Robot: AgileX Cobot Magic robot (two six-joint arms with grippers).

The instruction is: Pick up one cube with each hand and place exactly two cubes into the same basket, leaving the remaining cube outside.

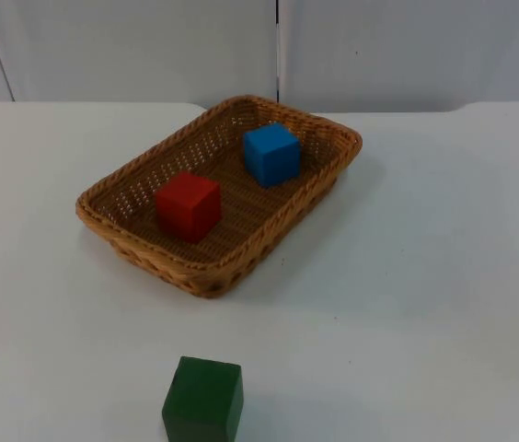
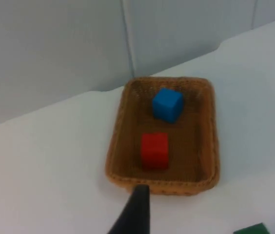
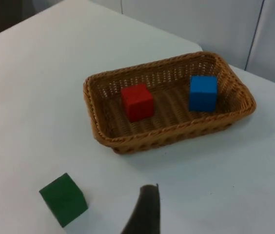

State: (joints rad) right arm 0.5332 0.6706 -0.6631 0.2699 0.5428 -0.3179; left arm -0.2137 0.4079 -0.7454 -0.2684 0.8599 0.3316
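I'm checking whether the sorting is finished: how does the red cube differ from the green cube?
The red cube lies inside the wicker basket; the green cube sits outside it on the white table. The red cube has the blue cube as a neighbour, apart from it; the green cube stands alone. Both look alike in shape and size, and no pincer holds either.

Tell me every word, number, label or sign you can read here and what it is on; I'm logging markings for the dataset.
There is no readable text in these pictures.
red cube: plain faces, no marking.
blue cube: plain faces, no marking.
green cube: plain faces, no marking.
wicker basket: no tag or label.
white table and grey partition wall: bare, no signs.
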